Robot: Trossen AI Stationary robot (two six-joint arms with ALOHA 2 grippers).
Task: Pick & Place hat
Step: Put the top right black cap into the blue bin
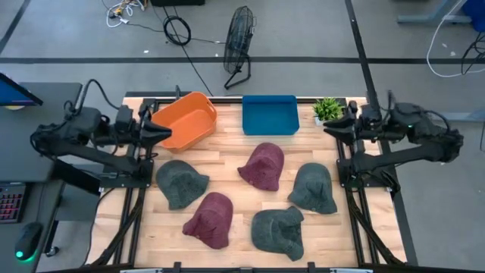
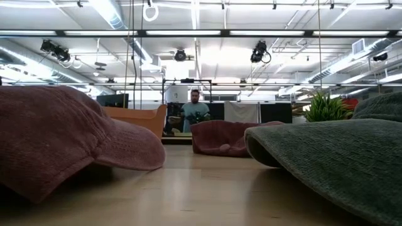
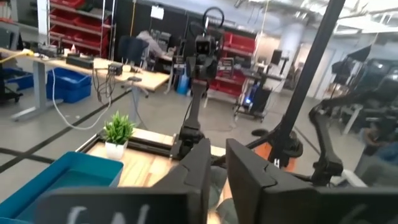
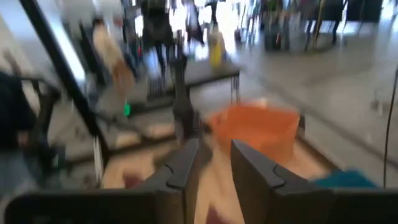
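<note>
Several hats lie flat on the wooden table in the high view: a grey hat (image 1: pixel 180 182), a maroon hat (image 1: pixel 263 165), a grey hat (image 1: pixel 314 187), a maroon hat (image 1: pixel 210 220) and a grey hat (image 1: pixel 279 231). The low view shows a maroon hat (image 2: pixel 63 138) close on the left and a grey hat (image 2: pixel 339 157) close on the right. My left gripper (image 1: pixel 168 133) (image 3: pixel 217 163) hovers slightly open at the table's left edge, beside the orange bin (image 1: pixel 186 119). My right gripper (image 1: pixel 327 127) (image 4: pixel 215 163) hovers partly open at the right edge, near the plant (image 1: pixel 326 108). Neither touches a hat.
An orange bin and a blue bin (image 1: pixel 269 114) stand along the table's far edge, with a small potted plant at the far right corner. A fan (image 1: pixel 239 42) and cables lie on the floor beyond. A person (image 2: pixel 195 110) stands far behind the table.
</note>
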